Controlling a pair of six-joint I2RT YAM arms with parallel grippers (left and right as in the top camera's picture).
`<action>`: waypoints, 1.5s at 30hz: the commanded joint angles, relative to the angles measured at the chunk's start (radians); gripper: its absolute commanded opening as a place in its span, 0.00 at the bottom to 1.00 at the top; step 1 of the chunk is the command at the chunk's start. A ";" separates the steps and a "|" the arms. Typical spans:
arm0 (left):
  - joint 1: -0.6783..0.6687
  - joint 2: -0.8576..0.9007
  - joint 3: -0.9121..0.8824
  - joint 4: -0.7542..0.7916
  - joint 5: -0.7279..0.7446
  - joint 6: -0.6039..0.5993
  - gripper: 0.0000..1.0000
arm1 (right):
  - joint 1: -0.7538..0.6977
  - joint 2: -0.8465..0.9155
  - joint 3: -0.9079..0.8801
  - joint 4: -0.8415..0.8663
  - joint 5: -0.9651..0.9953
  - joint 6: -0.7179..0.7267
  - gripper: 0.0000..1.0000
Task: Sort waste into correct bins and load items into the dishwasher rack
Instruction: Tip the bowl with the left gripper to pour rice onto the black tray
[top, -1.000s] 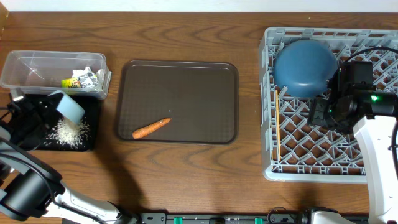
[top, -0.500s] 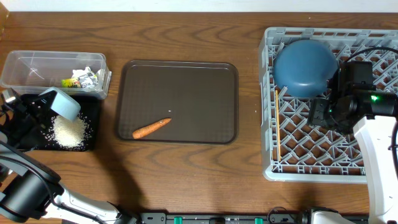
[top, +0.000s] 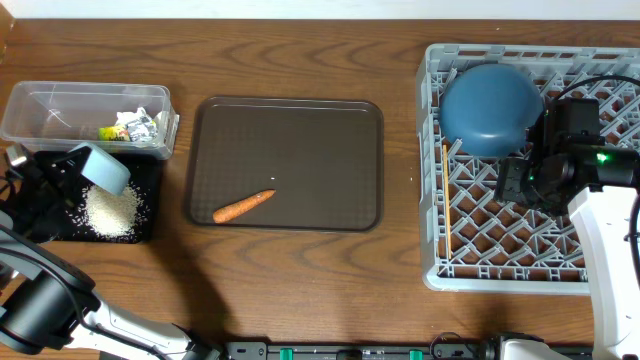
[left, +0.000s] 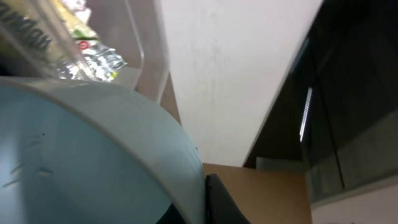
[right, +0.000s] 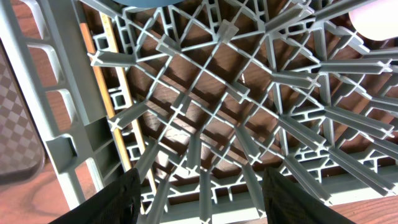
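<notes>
Overhead view: left gripper (top: 68, 163) clamps the tilted small light blue bowl (top: 106, 171) above the black tray (top: 147, 232) and its rice (top: 110, 211); the carrot (top: 243, 205), long axis 8-to-2 o'clock, lies at 3 o'clock from it on the serving tray (top: 300, 130), nearer this arm; right gripper (top: 517, 186) hangs part-open, empty, over the dishwasher rack (top: 500, 255)

A: How much of the small light blue bowl (left: 81, 162) shows at the left wrist?
B: Only a blurred curve, cut by the left and bottom edges.
A: And the large square grey plastic rack (top: 440, 270) from overhead?
B: Its right side runs off the frame; the black right arm (top: 560, 150) covers part of its floor.
A: The thin wooden chopstick (top: 448, 215) there?
B: Too thin to tell one from two. At the right wrist the pale pink cup (right: 379, 18) is a corner patch, the large dark blue bowl (right: 146, 2) a sliver at the top edge.
</notes>
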 joint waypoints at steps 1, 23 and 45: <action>0.008 0.009 -0.007 0.002 -0.018 -0.064 0.06 | -0.014 0.002 -0.006 0.002 0.008 -0.012 0.62; 0.024 0.008 -0.016 0.035 0.023 -0.136 0.06 | -0.014 0.002 -0.006 0.000 0.008 -0.015 0.62; 0.026 0.002 -0.010 -0.062 0.062 0.081 0.06 | -0.014 0.002 -0.006 -0.008 0.008 -0.015 0.62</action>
